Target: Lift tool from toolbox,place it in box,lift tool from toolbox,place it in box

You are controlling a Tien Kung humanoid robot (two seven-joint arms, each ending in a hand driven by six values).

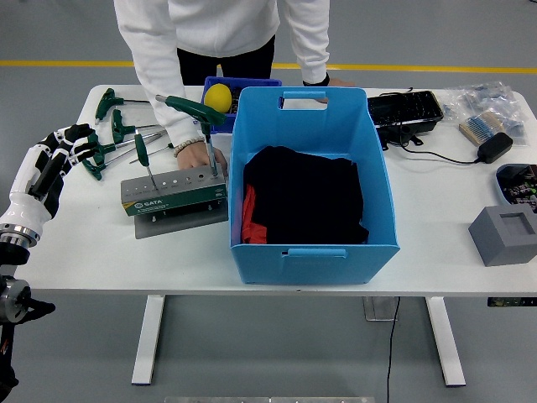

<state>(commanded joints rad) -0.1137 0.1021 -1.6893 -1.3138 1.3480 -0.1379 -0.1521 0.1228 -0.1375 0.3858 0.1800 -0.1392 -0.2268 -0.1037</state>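
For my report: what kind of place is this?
Probably a workshop or robot test lab: grey floor with a yellow line, a tool holder with T-handle keys, a blue box, electronic parts on the table.

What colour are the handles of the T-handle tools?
Dark green handles on the T-handle tools, best seen in the head view.
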